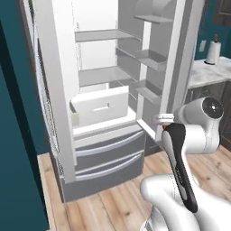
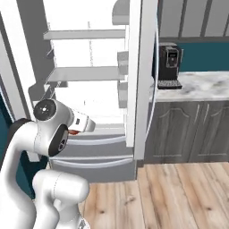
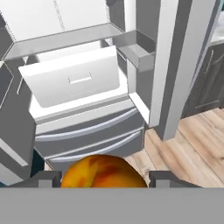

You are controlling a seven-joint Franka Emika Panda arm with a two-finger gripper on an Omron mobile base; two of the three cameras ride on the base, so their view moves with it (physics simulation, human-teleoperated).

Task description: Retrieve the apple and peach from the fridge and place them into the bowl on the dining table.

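gripper point(image 3: 104, 178) clenched on the apple point(image 3: 103, 171) at 6 o'clock, held clear of the open fridge point(image 3: 74, 87) for carrying.

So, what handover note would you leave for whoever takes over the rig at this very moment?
Gripper: jaws shut on a round red-and-yellow fruit, apparently the apple, held in front of the fridge.
Fridge: upper doors open, white inner drawer pulled out, shelves look bare.
Peach, bowl and dining table: whereabouts unknown.
Done: one fruit is out of the fridge.
Left: carry it to the bowl, then find the peach and place it too.
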